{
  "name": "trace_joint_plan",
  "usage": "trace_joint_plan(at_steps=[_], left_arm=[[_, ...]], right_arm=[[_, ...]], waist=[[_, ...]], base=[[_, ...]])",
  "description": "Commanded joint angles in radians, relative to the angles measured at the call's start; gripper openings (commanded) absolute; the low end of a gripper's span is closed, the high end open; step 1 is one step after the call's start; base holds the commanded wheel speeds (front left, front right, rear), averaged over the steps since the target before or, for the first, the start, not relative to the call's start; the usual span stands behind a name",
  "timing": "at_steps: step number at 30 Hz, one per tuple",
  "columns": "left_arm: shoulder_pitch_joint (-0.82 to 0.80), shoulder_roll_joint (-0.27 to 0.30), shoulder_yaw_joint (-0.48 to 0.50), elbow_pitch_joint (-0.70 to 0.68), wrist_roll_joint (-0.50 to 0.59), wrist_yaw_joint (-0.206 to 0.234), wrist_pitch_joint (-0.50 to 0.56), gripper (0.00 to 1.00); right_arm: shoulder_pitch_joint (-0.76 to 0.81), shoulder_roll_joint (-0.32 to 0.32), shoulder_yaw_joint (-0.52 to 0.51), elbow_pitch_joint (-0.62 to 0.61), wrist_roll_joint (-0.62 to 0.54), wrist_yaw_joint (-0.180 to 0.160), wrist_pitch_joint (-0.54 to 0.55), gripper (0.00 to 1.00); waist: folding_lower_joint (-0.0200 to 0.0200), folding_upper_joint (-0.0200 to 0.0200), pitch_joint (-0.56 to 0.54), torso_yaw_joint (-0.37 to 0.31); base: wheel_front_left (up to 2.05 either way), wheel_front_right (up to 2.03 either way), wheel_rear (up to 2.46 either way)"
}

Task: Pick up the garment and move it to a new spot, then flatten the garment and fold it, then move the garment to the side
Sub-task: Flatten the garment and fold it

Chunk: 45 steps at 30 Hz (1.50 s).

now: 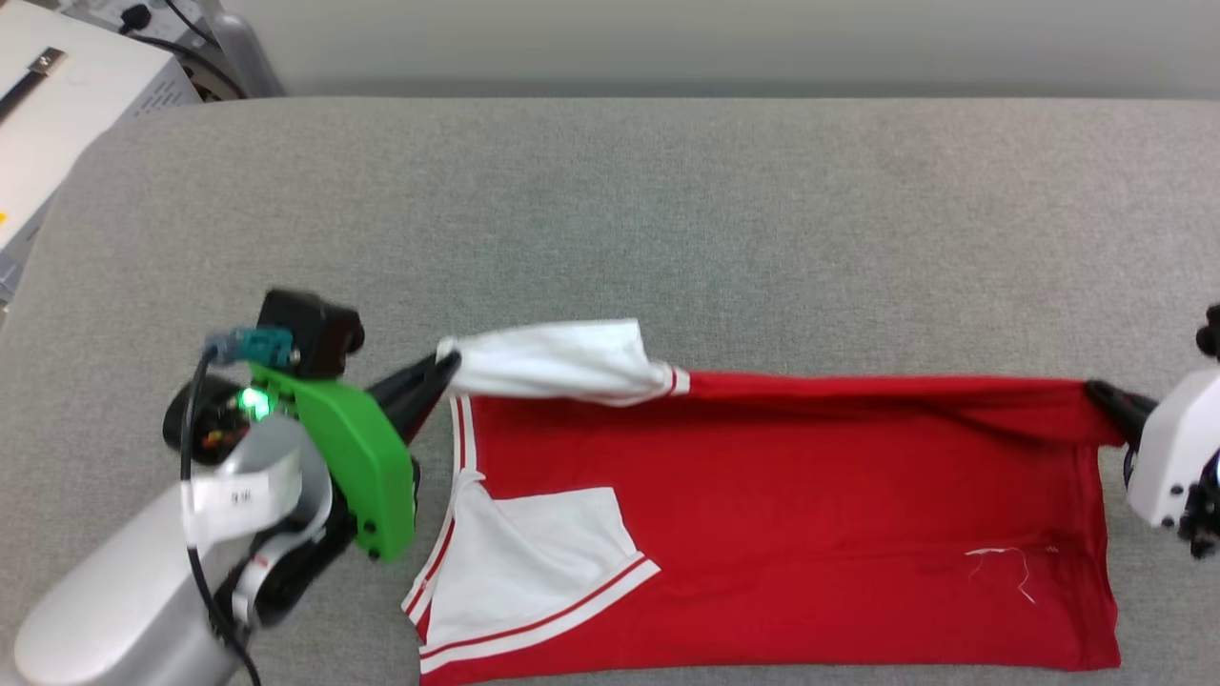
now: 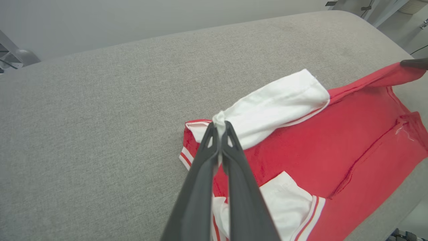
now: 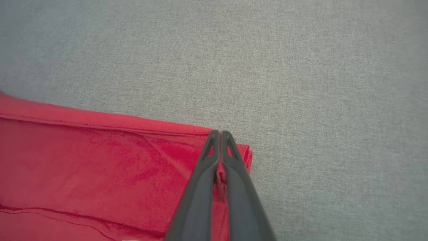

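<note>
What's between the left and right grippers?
Garment far edge, held by both: white sleeve at left gripper, red cloth running to right gripper. Seen in head view.

**Cloth, plastic, satin shell**

Surface (image 1: 610, 210): grey woven cloth, matt, finely grained all over.
Garment (image 1: 782, 514): soft knit cloth. The red body has a faint sheen up close and the white sleeves are matt.
Left gripper (image 2: 219, 125), right gripper (image 3: 220, 133): dark grey fingers, smooth, matt, plastic by the look.
Green cover (image 1: 353, 457) on the left wrist: hard plastic, smooth, mild gloss.
Forearm (image 1: 105, 591): silver-grey shell, smooth, satin.
White housing (image 1: 1168, 448) at the right wrist: smooth plastic, slight gloss.
</note>
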Motion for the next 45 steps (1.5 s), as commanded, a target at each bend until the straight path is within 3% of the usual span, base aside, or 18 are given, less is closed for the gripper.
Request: trace_joint_plan(at_steps=[1,6,11,25,26,27,28,36,45], left_arm=[[0.046,0.016,-0.001,-0.012,-0.012,0.014,-0.01,0.0],[0.187,0.042,-0.02,-0.065,-0.058,0.049,-0.016,0.0],[0.274,0.05,-0.057,-0.078,-0.079,0.052,-0.012,0.0],[0.278,-0.006,-0.121,0.063,-0.044,0.008,-0.03,0.0],[0.278,-0.01,-0.124,0.071,-0.045,0.005,-0.028,0.0],[0.279,-0.013,-0.126,0.077,-0.048,0.004,-0.027,0.29],[0.28,-0.016,-0.127,0.083,-0.049,0.002,-0.027,1.0],[0.284,-0.034,-0.1,0.094,-0.051,0.005,-0.097,1.0],[0.275,-0.076,0.015,0.082,0.007,0.071,-0.358,1.0]], right_arm=[[0.04,-0.001,-0.008,-0.019,0.018,-0.001,0.003,0.0],[0.154,-0.01,-0.029,-0.076,0.048,-0.001,0.029,0.0],[0.233,-0.013,-0.032,-0.113,0.069,-0.001,0.064,0.0],[0.279,-0.025,0.01,-0.107,0.047,-0.001,0.078,0.0],[0.282,-0.024,0.012,-0.106,0.049,-0.001,0.081,0.05],[0.282,-0.025,0.013,-0.106,0.048,-0.001,0.08,0.93],[0.283,-0.025,0.012,-0.105,0.045,-0.001,0.078,1.0],[0.313,-0.016,-0.013,-0.125,0.053,-0.001,0.12,1.0],[0.337,0.073,-0.176,-0.251,0.011,-0.001,0.239,1.0]], waist=[[0.0001,0.012,-0.031,0.011],[0.0001,0.012,-0.056,0.02],[0.0001,0.012,-0.06,0.027],[0.0001,0.012,-0.046,0.034],[0.0001,0.012,-0.046,0.033],[0.0001,0.012,-0.047,0.033],[0.0001,0.012,-0.048,0.032],[0.0001,0.012,-0.082,0.03],[0.0001,0.012,-0.104,0.032]], base=[[0.0,0.0,0.0],[0.0,0.0,0.0],[0.0,0.0,0.0],[0.0,0.0,0.0],[0.0,0.0,0.0],[0.0,0.0,0.0],[0.0,0.0,0.0],[0.0,0.0,0.0],[0.0,0.0,0.0]])
